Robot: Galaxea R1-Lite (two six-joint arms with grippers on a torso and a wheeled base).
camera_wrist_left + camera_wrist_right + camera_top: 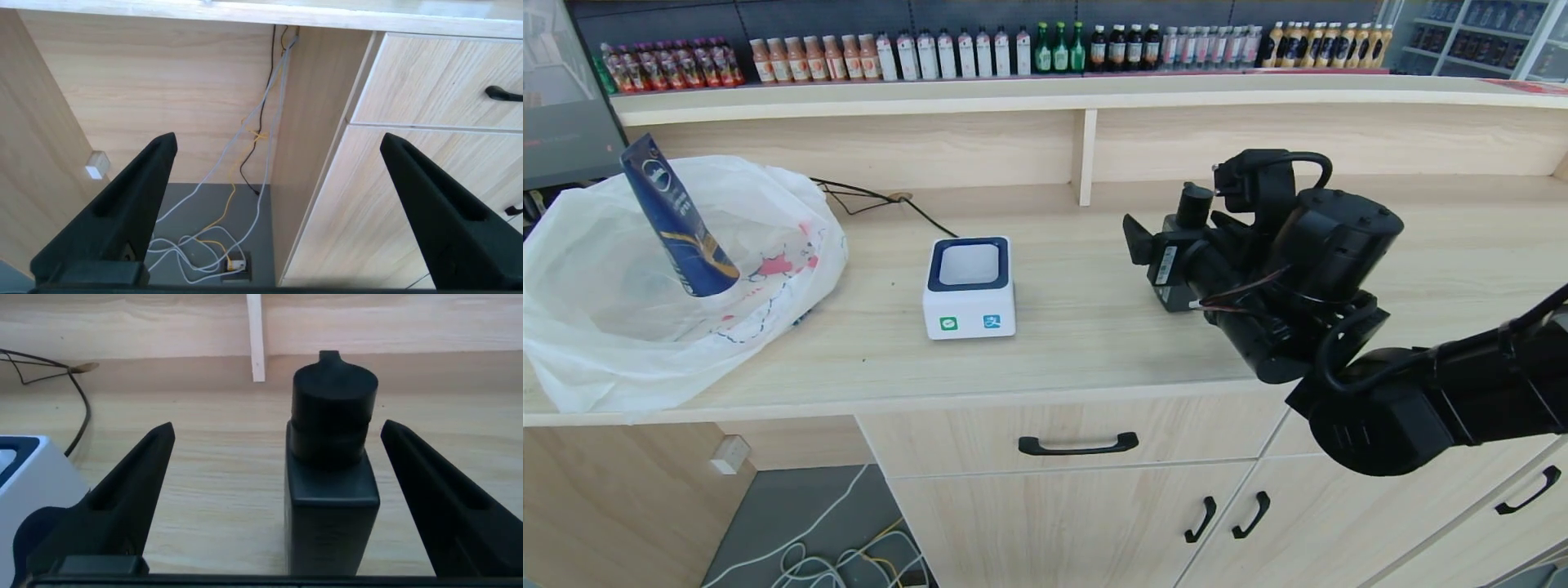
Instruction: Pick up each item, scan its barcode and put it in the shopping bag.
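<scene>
Wooden counter (1078,343) lies beneath the right gripper (278,429), jaws spread wide either side of a black bottle (331,457), not touching it; left gripper (278,139) also gapes wide

A light wooden bench (1094,351) is seen, with a raised ledge (866,102) at its back, along which a long row of bottles (980,53) is lined up. A thin black cable (882,198) is laid on the bench. Black handles (1078,446) are fixed on the fronts below, and loose cables (849,563) are left on the floor.
</scene>
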